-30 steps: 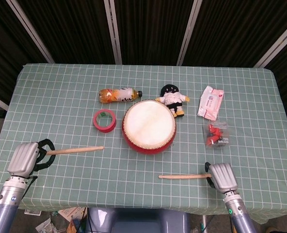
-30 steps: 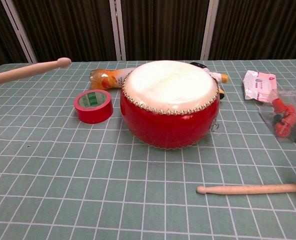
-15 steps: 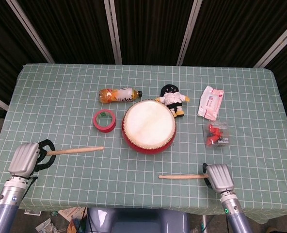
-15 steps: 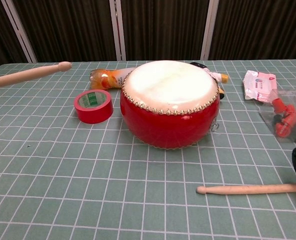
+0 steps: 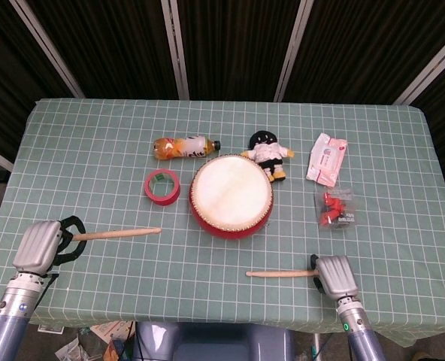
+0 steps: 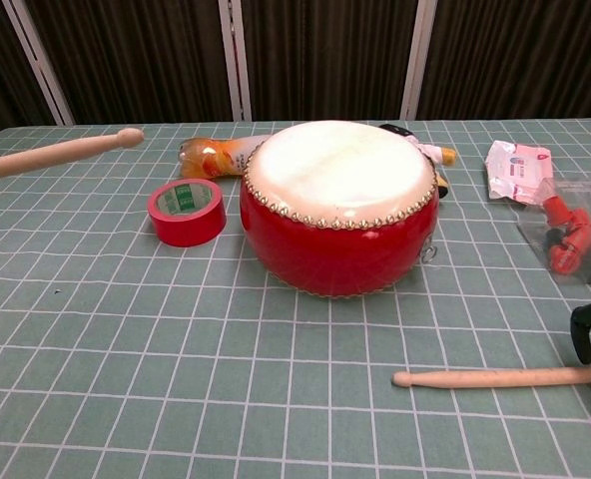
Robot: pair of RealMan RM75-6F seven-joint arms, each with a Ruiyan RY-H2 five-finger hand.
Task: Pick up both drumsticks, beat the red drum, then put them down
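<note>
In the head view, the right hand (image 5: 334, 275) had shifted inward along the near table edge over the last second and sat at the butt of the right drumstick (image 5: 279, 274), which lay flat and unmoved; the left hand (image 5: 40, 246) kept its grip on the left drumstick (image 5: 117, 234), barely changed. In the chest view, the left drumstick (image 6: 51, 153) was raised clear of the green cloth (image 6: 126, 329) while the right drumstick (image 6: 495, 377) rested on it with dark fingers (image 6: 582, 334) arched above, apparently spread and not yet gripping. The red drum (image 6: 338, 205) stood centre, unstruck — the pickup was judged half done, the right grasp outstanding.
</note>
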